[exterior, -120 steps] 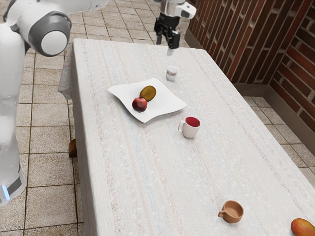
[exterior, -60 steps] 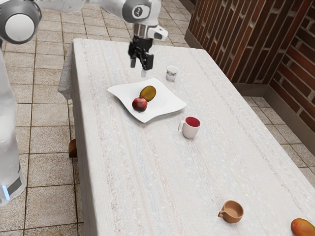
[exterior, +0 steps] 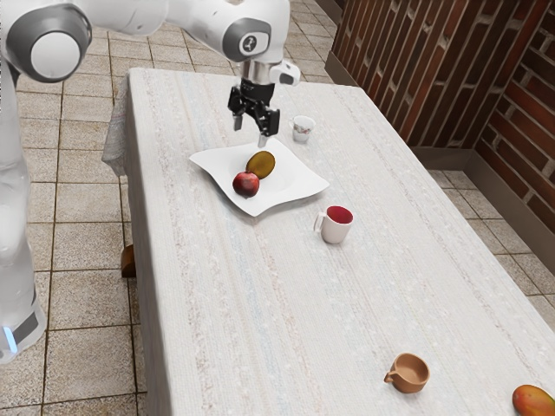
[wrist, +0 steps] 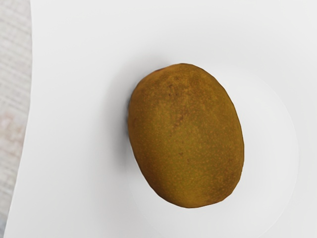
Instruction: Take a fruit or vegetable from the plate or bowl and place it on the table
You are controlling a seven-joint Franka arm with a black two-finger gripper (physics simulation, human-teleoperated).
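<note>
Oval fruit: the olive-brown fruit [exterior: 261, 165] rests on the square white plate [exterior: 299, 184], as you see it in the exterior view, where twelve o'clock is its upper edge for all the directions here.
Claw: your gripper [exterior: 251, 136] hangs open and empty above the plate, fingers apart, toward twelve o'clock from the oval fruit.
Close-up: your wrist view brings out the olive-brown fruit's speckled skin, golden-green with darker brown blotches, a soft shadow alongside and a faint round hollow in the plate.
Wider scene: your exterior view adds the red apple [exterior: 246, 185], close by at seven o'clock from the oval fruit; you cannot tell whether they touch.
Tableware: from the plate, you find a small white cup [exterior: 302, 130] between one and two o'clock, a white mug [exterior: 334, 228] with a red interior at four, and a brown cup [exterior: 409, 374] near five.
Far fruit: an orange-red fruit [exterior: 532, 401] lies on the tablecloth [exterior: 260, 303], between three and four o'clock from the brown cup.
Markings: you can spot a round emblem [exterior: 250, 42] on the arm, too small to read, and a floral print on the small white cup.
</note>
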